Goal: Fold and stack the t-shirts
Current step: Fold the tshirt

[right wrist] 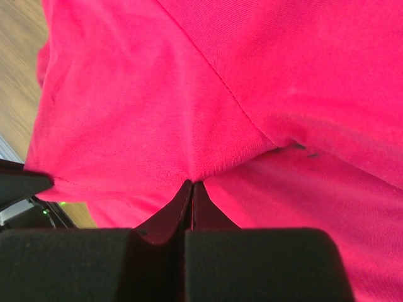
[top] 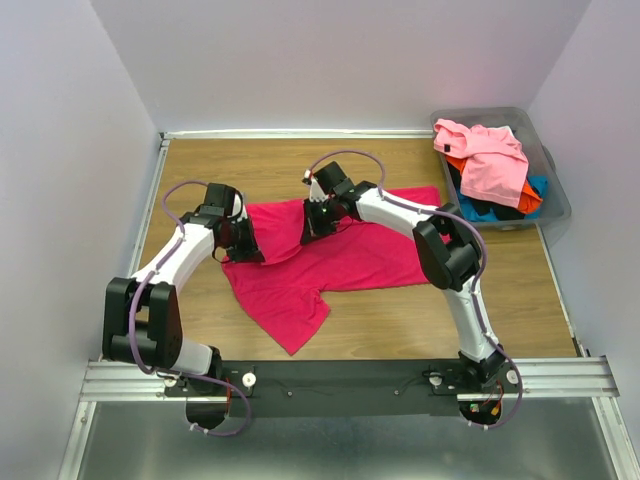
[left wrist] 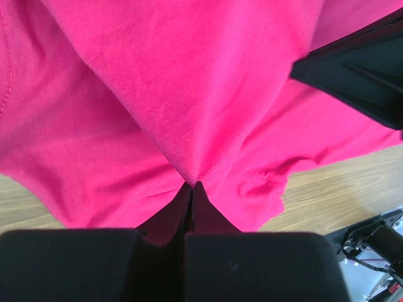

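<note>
A crimson-magenta t-shirt lies partly spread on the wooden table, one sleeve pointing toward the near edge. My left gripper is at the shirt's left edge, and in the left wrist view it is shut on a stitched hem of the cloth, which rises into a peak at the fingertips. My right gripper is over the shirt's upper middle. In the right wrist view it is shut on a pinch of the same cloth. Other t-shirts are heaped in the bin: light pink on top, orange, blue and black under it.
The grey plastic bin stands at the table's far right corner. White walls close the table at the left, back and right. Bare wood shows in front of the shirt, and the black rail with both arm bases runs along the near edge.
</note>
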